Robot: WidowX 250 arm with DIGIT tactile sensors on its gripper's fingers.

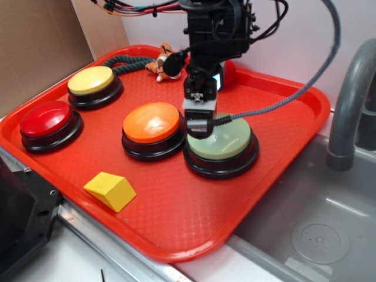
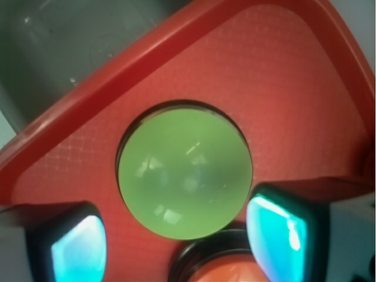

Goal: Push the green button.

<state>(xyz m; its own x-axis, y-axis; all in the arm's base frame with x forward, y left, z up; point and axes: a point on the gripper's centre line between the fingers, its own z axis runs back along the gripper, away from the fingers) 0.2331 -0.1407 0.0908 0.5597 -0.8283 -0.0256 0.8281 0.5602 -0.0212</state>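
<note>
The green button (image 1: 224,142) has a pale sage-green dome on a black base and stands at the tray's right side. In the wrist view the green button (image 2: 185,171) fills the middle of the frame. My gripper (image 1: 200,124) points down over the button's left rim, close above it; whether it touches is unclear. In the wrist view the gripper (image 2: 176,244) is open, its two cyan-lit fingertips (image 2: 79,252) wide apart. The green dome's near edge and part of the orange button lie between them.
The red tray (image 1: 176,229) also carries an orange button (image 1: 151,124) touching the green one's left side, a yellow button (image 1: 91,82), a red button (image 1: 46,120), a yellow wedge block (image 1: 110,191), a dark rope and a small toy (image 1: 158,61). A metal sink (image 1: 317,235) with a grey faucet (image 1: 346,111) lies to the right.
</note>
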